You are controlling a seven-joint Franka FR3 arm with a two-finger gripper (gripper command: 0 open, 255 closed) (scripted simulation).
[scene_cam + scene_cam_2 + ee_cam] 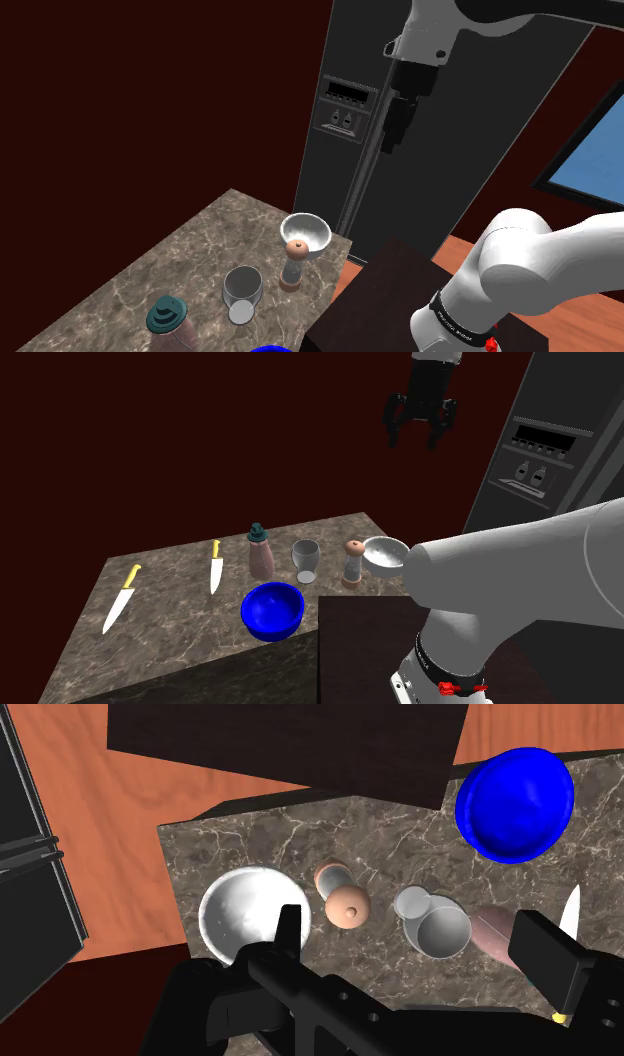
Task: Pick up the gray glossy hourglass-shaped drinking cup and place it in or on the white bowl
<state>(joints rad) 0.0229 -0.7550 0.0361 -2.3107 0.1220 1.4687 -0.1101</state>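
Observation:
The gray glossy hourglass cup (243,289) (306,559) stands upright on the marble counter (150,270). The white bowl (305,233) (385,554) sits at the counter's corner nearest the fridge, with a brown pepper mill (294,263) (352,563) between it and the cup. My gripper (397,125) (420,430) hangs high above the counter, open and holding nothing. In the wrist view the cup (436,925), the mill (345,902) and the bowl (250,908) lie far below my gripper (412,932), beyond the spread fingers (290,932).
A blue bowl (272,609) (515,802) sits near the counter's front edge. A teal-capped bottle (260,550) (167,318) stands beside the cup. Two yellow-handled knives (215,565) (121,598) lie further along. A dark fridge (440,150) rises behind the bowl's corner, and the dark stand (380,300) adjoins the counter.

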